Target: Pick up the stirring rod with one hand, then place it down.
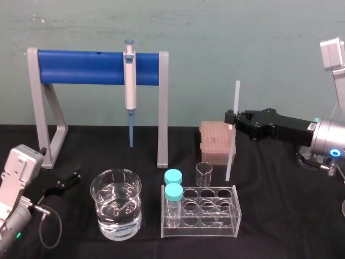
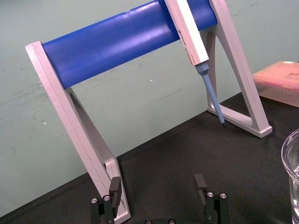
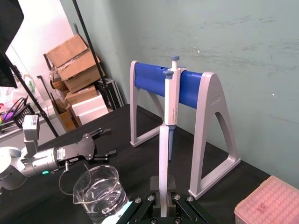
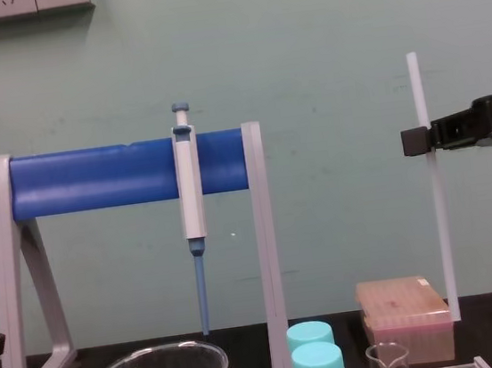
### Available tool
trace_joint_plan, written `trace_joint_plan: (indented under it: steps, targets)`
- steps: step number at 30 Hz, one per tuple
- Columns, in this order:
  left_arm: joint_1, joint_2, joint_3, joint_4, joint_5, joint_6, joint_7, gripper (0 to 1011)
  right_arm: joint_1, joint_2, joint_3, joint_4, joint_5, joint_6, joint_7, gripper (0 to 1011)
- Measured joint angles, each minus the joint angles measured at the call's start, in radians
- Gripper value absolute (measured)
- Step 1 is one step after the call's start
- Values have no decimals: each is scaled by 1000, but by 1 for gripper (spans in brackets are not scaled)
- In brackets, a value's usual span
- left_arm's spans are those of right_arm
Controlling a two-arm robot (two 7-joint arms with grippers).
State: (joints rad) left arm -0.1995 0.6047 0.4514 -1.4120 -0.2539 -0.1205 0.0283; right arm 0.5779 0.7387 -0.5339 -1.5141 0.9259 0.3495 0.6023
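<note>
At about eight o'clock in the head view the left hand (image 1: pixel 63 183) rests low on the black surface (image 1: pixel 280 216), its arm cut off by the frame's corner; the left wrist view shows its two fingers (image 2: pixel 114 185) spread wide with nothing between them. Just behind it stands the grey-and-blue stand (image 1: pixel 86 67); the pipette (image 1: pixel 130 81) hangs from its bar, tip down and clear of the surface. At six o'clock of the pipette sits a glass beaker (image 1: pixel 116 202) holding water; in the chest view its lower part is cut off. At three o'clock of the beaker is a clear tube rack (image 1: pixel 215 213) with two teal-capped vials (image 1: pixel 173 177) in its left-hand holes; a small empty beaker (image 1: pixel 204 172) stands just behind the rack, and a pink tip box (image 1: pixel 214 141) behind that. The stirring rod (image 1: pixel 230 156) stands nearly upright at three o'clock of the small beaker, crossing the right edge of the tip box; whether its lower end touches the surface cannot be told. The right hand (image 1: pixel 232 120) reaches in from three o'clock and is clenched on the stirring rod somewhat above its middle; the arm runs off the right edge. In the right wrist view the rod's foot is out of view below the fingers (image 3: pixel 153 189).
</note>
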Motion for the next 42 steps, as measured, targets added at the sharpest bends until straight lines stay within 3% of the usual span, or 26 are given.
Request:
trace_joint_plan:
  steps: [24, 35, 42]
  targets:
    - [0, 0, 0, 0, 0, 0, 0, 1005, 0, 1, 0, 0, 0, -1, 0, 72]
    - [0, 0, 0, 0, 0, 0, 0, 1005, -4, 45, 1, -40, 26, -37, 39, 72]
    - [0, 0, 0, 0, 0, 0, 0, 1005, -3, 62, -20, -55, -13, -58, 41, 72]
